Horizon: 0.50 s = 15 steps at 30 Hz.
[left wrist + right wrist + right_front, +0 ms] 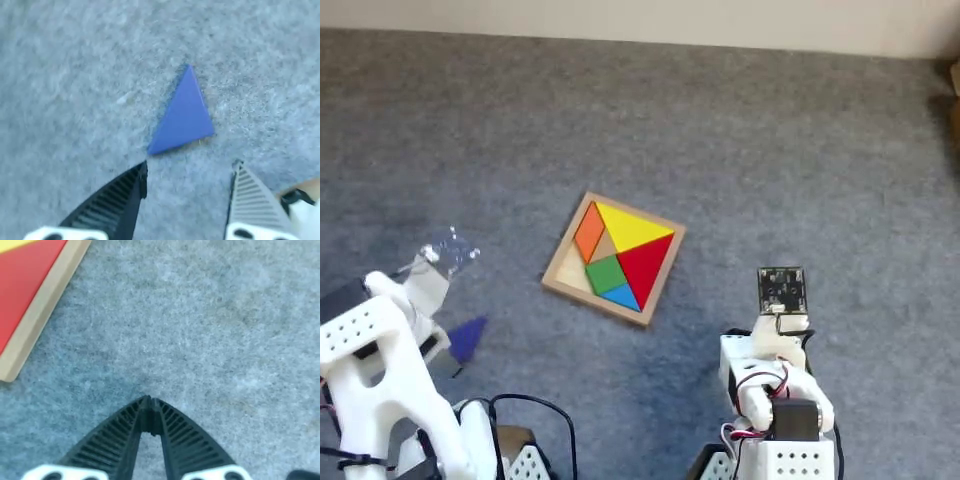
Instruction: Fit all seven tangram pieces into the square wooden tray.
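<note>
The square wooden tray (565, 276) lies turned like a diamond in the middle of the grey carpet. It holds an orange parallelogram (588, 233), a yellow triangle (630, 228), a red triangle (645, 265), a green square (604, 273) and a light blue triangle (621, 295). Bare wood shows along its lower left side. A dark blue triangle (468, 337) (184, 114) lies flat on the carpet beside the left arm (375, 345). My left gripper (190, 167) is open just short of it. My right gripper (150, 401) is shut and empty over carpet, near the tray's corner (30, 335).
The right arm (775, 385) stands at the bottom right with its camera board (781, 288) towards the back. Cables (520, 410) lie by the arm bases. A pale strip (640, 18) borders the carpet at the back. Open carpet surrounds the tray.
</note>
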Motion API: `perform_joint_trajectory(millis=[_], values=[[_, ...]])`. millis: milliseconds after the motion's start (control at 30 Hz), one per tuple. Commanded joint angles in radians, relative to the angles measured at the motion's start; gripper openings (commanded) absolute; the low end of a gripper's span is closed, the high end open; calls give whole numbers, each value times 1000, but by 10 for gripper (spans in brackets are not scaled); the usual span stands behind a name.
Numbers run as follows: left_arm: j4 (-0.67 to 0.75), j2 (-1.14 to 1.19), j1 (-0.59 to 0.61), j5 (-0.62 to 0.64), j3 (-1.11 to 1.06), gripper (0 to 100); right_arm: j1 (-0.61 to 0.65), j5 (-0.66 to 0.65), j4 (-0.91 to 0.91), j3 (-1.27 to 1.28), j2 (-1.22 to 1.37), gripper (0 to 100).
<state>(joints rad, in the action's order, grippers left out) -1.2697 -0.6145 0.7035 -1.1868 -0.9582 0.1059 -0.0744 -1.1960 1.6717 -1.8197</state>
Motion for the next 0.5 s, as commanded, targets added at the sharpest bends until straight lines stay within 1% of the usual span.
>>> perform_joint_trajectory(millis=[0,100,200,467], values=[[224,-12,16,-74,-125,267,-13,5,2,110,-5,5],[379,-15,-2,-69,-231,267,-13,5,2,110,-5,5],[474,-18,-36,23,-286,267,-13,5,2,110,-5,5],[493,-15,-185,347,-271,264,-13,5,2,110,-5,5]])
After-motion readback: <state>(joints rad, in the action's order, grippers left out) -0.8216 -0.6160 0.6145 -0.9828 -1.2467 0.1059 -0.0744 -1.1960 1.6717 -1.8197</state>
